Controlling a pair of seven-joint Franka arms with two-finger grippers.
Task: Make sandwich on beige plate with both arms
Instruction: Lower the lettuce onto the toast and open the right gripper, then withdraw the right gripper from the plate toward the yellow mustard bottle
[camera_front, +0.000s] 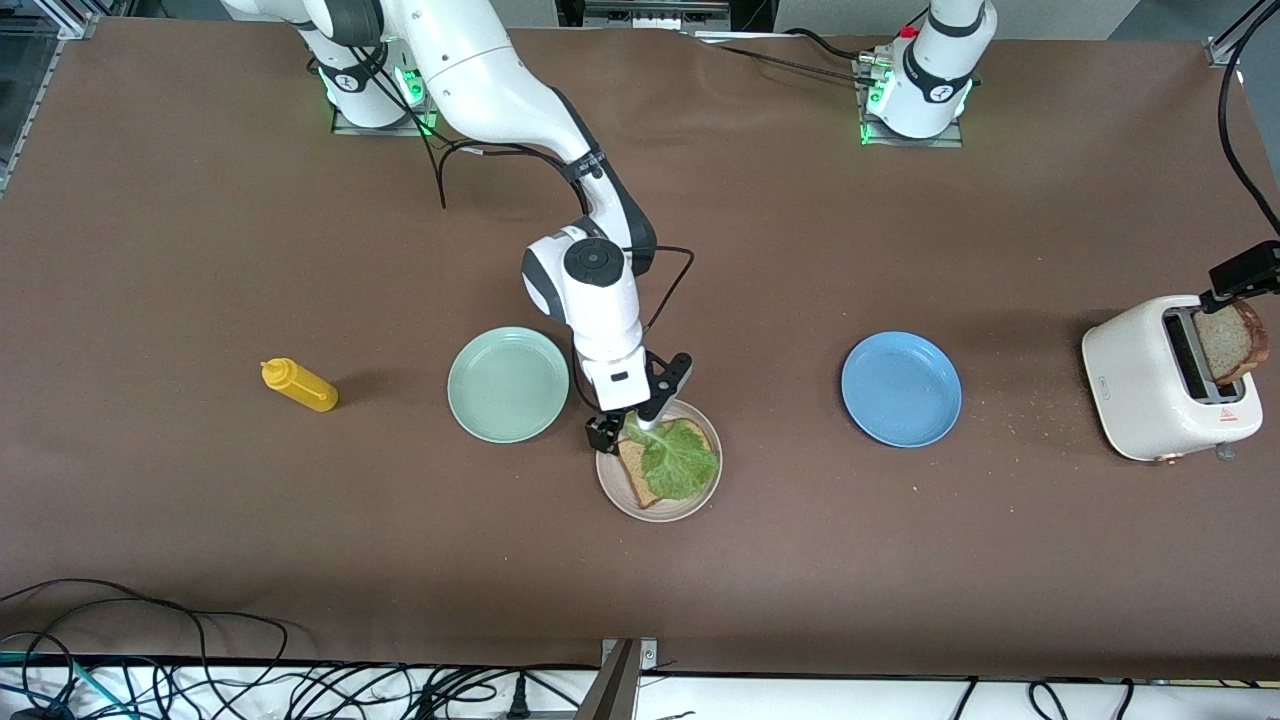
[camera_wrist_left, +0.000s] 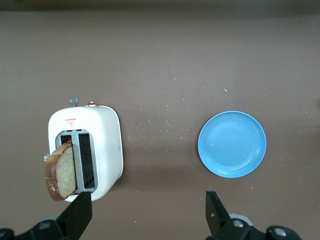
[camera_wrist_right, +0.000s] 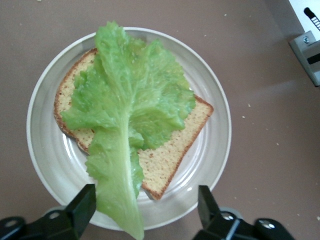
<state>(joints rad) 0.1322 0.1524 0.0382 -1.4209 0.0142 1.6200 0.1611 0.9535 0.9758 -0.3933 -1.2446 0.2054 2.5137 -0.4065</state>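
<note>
The beige plate (camera_front: 612, 482) (camera_wrist_right: 210, 165) holds one tan bread slice (camera_front: 640, 482) (camera_wrist_right: 170, 160) with a ruffled green lettuce leaf (camera_front: 680, 460) (camera_wrist_right: 130, 100) on top. My right gripper (camera_front: 628, 420) (camera_wrist_right: 145, 207) hangs open just over the plate's rim. The leaf's stem end lies between its fingers, close against one of them. A second bread slice (camera_front: 1232, 345) (camera_wrist_left: 61, 171) stands up out of the white toaster (camera_front: 1150, 390) (camera_wrist_left: 107, 145) at the left arm's end of the table. My left gripper (camera_front: 1243, 272) (camera_wrist_left: 147, 216) is high above the toaster, open and holding nothing.
A mint-green plate (camera_front: 508, 385) lies beside the beige plate, toward the right arm's end. A blue plate (camera_front: 901, 389) (camera_wrist_left: 232, 144) lies between the beige plate and the toaster. A yellow squeeze bottle (camera_front: 298, 385) stands upright. Crumbs dot the mat near the toaster.
</note>
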